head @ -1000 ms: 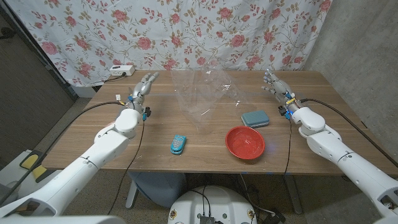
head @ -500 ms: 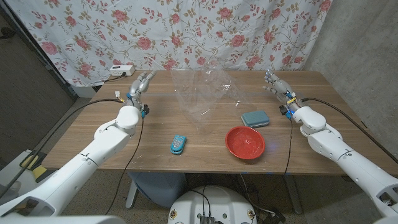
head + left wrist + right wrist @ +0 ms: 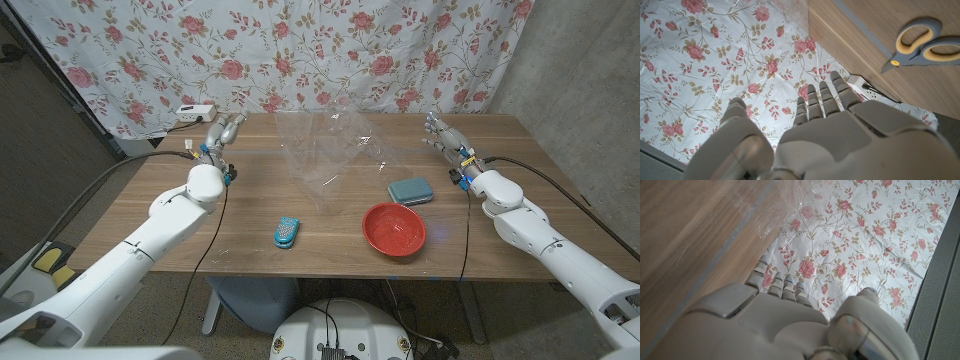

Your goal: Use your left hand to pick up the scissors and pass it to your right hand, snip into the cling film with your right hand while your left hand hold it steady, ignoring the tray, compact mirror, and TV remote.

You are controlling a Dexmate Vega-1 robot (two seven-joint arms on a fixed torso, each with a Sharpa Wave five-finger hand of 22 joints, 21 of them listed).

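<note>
Since the earlier head pictures, the left arm has swung its robot hand further toward the back left corner of the worktop; the right arm and the objects have stayed where they were.

Head view: the left robot hand [image 3: 222, 132] hovers near the back edge with its fingers extended and nothing in them. The right robot hand [image 3: 443, 135] stands near the back right, fingers apart, also empty. The cling film [image 3: 325, 150] rises as a clear crumpled sheet at the middle back of the worktop [image 3: 140, 215]. In front lie the red tray [image 3: 394, 229], the blue-grey compact mirror [image 3: 410, 191] and the small blue TV remote [image 3: 287, 232], all well apart from either robot hand. A white power strip [image 3: 195, 112] sits behind the table's edge.

Left wrist view: the scissors [image 3: 921, 46], with grey and yellow loop handles, lie flat on the wood near the back edge, close to the left fingers [image 3: 822, 97] but untouched.

Right wrist view: the right fingers [image 3: 777, 282] reach toward the floral curtain [image 3: 865, 235], with an edge of film nearby.

The scissors look light, stiff and slippery at the blades; the handles are probably the best hold. Lying flat, they may need lifting from an edge. The film is soft and flimsy and will likely need tension to be snipped. Nothing stands between the left robot hand and the scissors.
</note>
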